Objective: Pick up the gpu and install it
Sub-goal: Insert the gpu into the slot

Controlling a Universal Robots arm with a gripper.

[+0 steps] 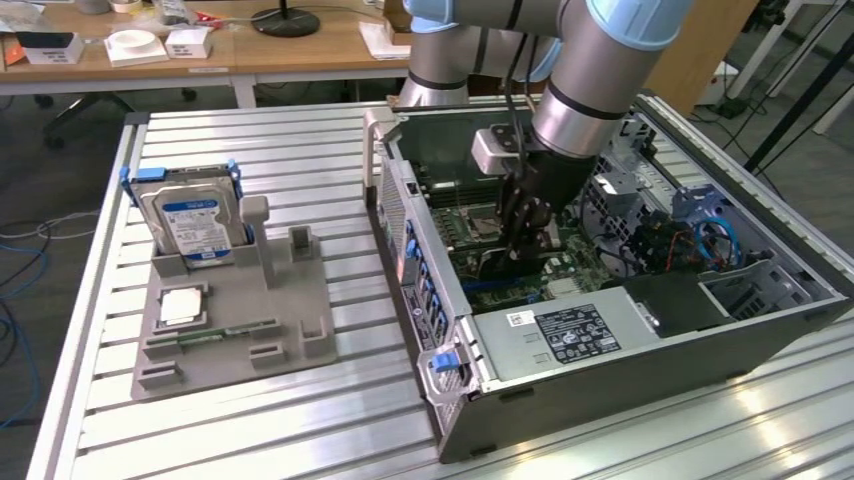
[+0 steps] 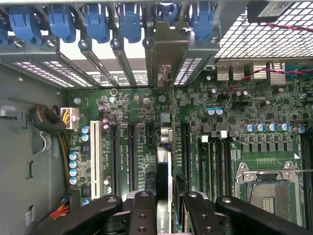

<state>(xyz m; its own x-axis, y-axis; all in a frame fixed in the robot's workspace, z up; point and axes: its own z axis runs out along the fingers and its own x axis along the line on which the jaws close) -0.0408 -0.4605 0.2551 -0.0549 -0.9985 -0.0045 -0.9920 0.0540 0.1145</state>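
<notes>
Exterior view: my gripper [image 1: 523,235] down inside open case [image 1: 601,385], over motherboard [image 1: 461,225]. gpu [image 1: 505,268] hangs edge-on beneath it, near board. Case walls stand apart from arm on both sides.

Wrist view: fingers [image 2: 143,210] partway closed, clamped on both faces of gpu [image 2: 165,171]. Card bracket [image 2: 166,54] at rear slot row, blue latches [image 2: 129,22] flanking. Neighbouring slots close either side. Whether card is seated: cannot tell.

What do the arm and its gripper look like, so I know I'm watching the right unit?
The arm is a silver-grey tube with pale blue joint caps and a black band near the wrist. A black cable runs down beside it, and a small white box sits at the wrist. The gripper is black; its fingers are jointed links with round pivot pins.
</notes>
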